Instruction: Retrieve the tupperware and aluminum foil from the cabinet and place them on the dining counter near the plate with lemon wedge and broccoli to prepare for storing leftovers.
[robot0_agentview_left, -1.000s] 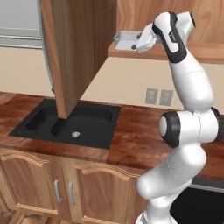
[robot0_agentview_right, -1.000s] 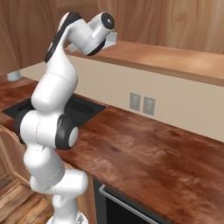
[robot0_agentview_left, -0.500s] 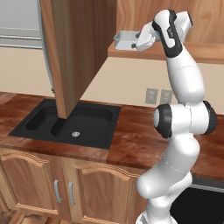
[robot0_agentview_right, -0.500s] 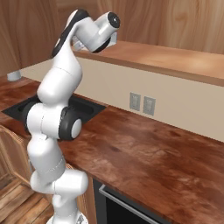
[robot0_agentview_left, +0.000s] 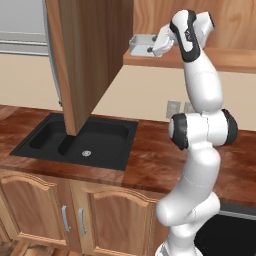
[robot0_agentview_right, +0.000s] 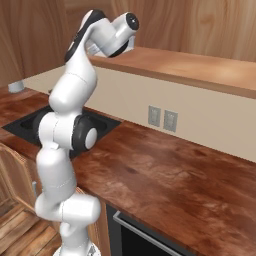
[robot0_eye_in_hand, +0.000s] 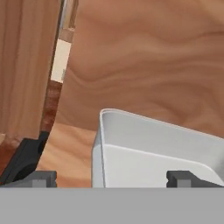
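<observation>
One pale grey-white translucent rectangular container (robot0_agentview_left: 141, 45) on wooden shelf; one open brown wooden cabinet door (robot0_agentview_left: 85, 60); one black double-basin sink (robot0_agentview_left: 77, 142); two white wall outlets (robot0_agentview_right: 163, 118); two arched lower cabinet doors (robot0_agentview_left: 75, 212).

pale grey tupperware (robot0_eye_in_hand: 153, 151), brown wood cabinet (robot0_agentview_left: 92, 55), black sink (robot0_agentview_left: 80, 142)

The tupperware (robot0_agentview_left: 141, 45) rests on the cabinet's wooden shelf (robot0_agentview_left: 220, 59)
</observation>
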